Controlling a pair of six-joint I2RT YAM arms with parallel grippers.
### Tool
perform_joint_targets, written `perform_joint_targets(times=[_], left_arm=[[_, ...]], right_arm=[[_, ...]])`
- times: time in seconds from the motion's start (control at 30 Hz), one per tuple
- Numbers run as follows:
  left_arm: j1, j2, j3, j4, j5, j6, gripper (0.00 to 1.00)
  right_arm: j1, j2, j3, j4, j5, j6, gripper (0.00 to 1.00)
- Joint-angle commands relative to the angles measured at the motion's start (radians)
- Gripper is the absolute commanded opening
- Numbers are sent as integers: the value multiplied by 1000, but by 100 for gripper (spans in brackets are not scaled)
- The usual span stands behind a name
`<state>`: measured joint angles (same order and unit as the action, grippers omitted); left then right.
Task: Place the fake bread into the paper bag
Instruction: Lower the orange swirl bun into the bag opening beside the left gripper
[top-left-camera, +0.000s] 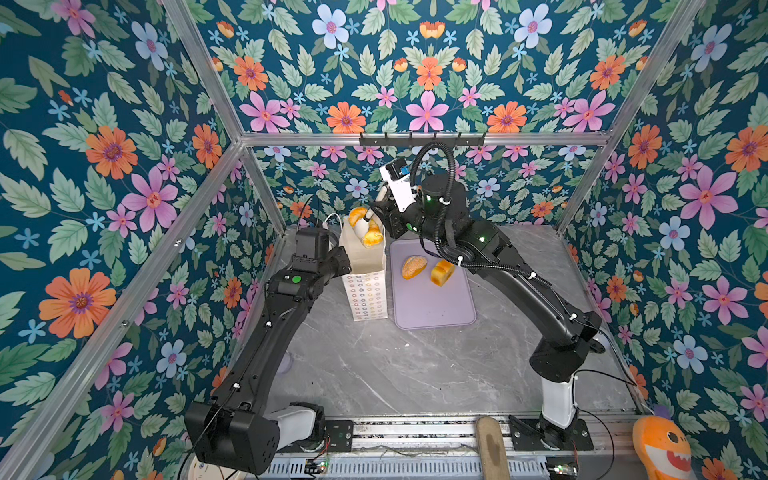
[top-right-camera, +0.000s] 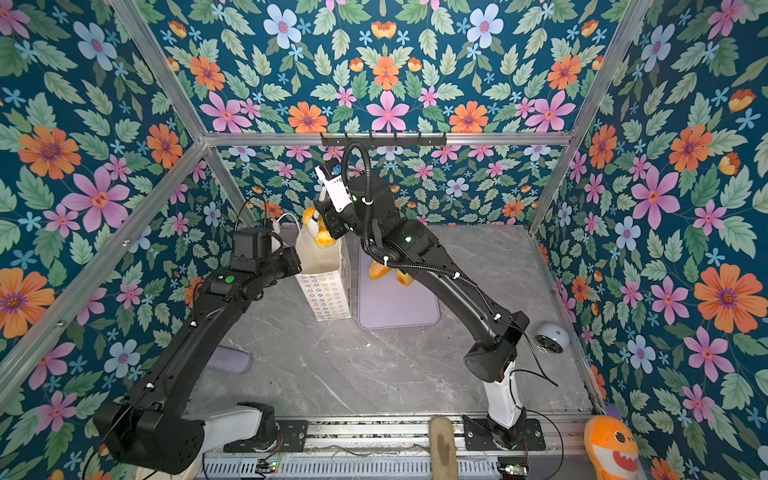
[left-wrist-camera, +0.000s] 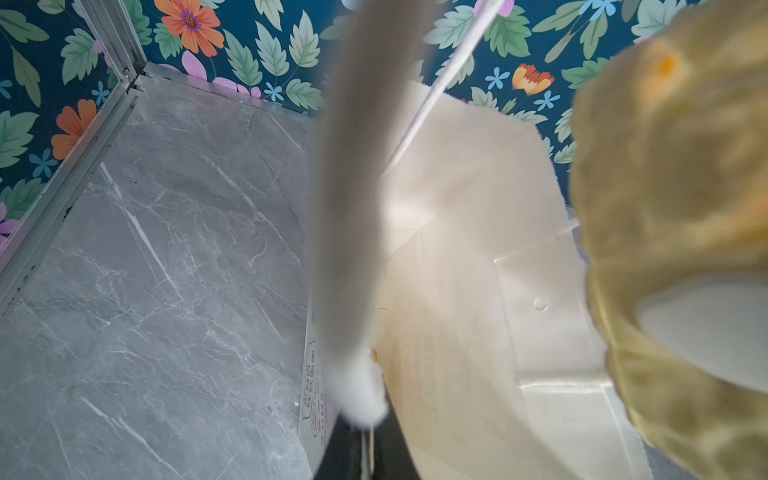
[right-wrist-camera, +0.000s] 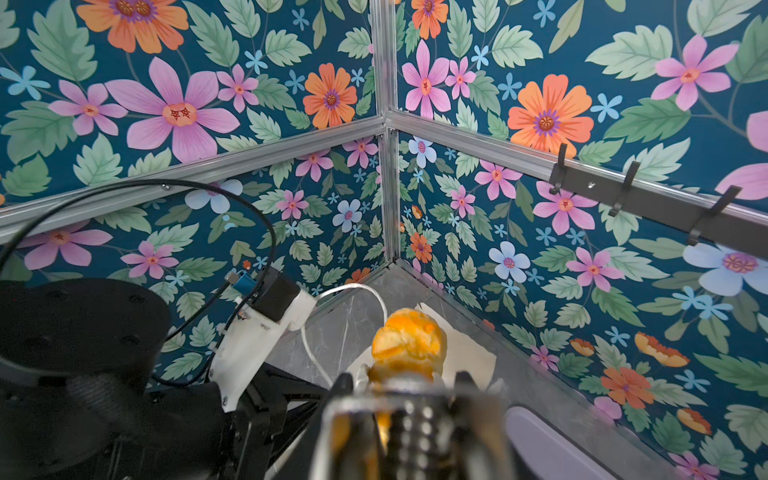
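Right pincer is pinching the ridged long loaf and hanging it right over the open mouth of the paper bag, with the loaf's lower end dipping past the rim. Left pincer is pressing together on the bag's top edge on its own side. The bag is standing upright on the grey surface, just beside a purple tray. The seeded roll and blocky loaf are lying on the tray, close but apart.
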<state>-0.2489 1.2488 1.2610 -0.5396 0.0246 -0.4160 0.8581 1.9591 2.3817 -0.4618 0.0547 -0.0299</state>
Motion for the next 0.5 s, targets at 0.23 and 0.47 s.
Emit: perform_joint_targets(times=[0.23,0.47], left_arm=[[1,14,9,-6,-9,5,8],[3,15,16,-6,-2,5,3]], right_arm=[[1,53,50,11,20,-7,39],[1,93,76,-6,8,20,39]])
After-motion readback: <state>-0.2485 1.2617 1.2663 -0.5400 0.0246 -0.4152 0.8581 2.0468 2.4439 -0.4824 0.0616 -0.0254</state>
